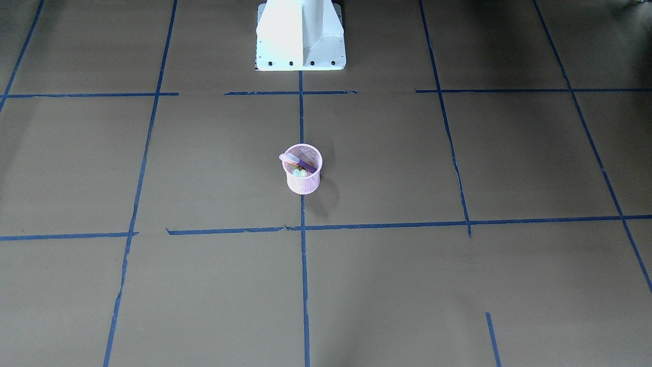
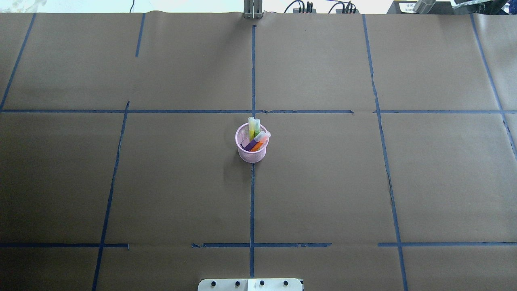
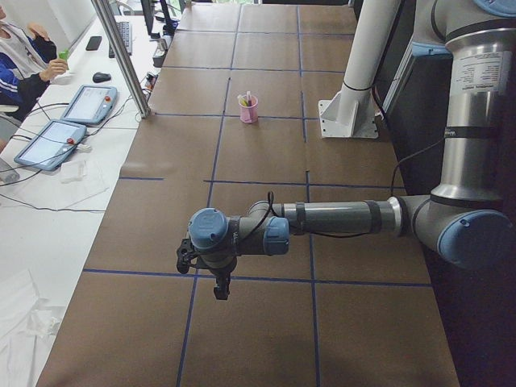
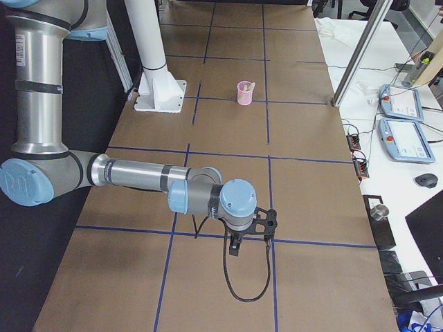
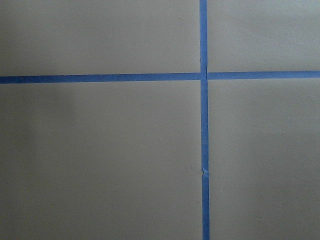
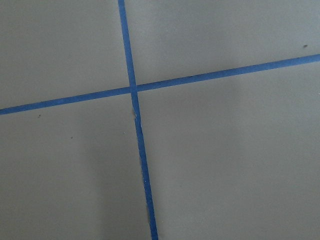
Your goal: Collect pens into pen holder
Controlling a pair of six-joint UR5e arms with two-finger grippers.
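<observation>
Left hand [image 3: 220, 292] hangs over the near end of the counter [image 2: 323, 182], pointing down. I see it only from the side, but it is open. My right hand [image 4: 235, 249] hangs the same way over the opposite end, and it is open too. Both wrist cameras show me only brown paper crossed by blue tape lines [image 5: 203, 125].

The pink mesh cup [image 2: 251, 155] stands upright mid-counter on the central tape line, well apart from both hands. Inside it, a yellow pen and a green pen [image 2: 253, 127] stand side by side at the far wall. The orange pen [image 2: 261, 140] and purple pen [image 2: 251, 144] lean rightward, pale caps over the rim.
</observation>
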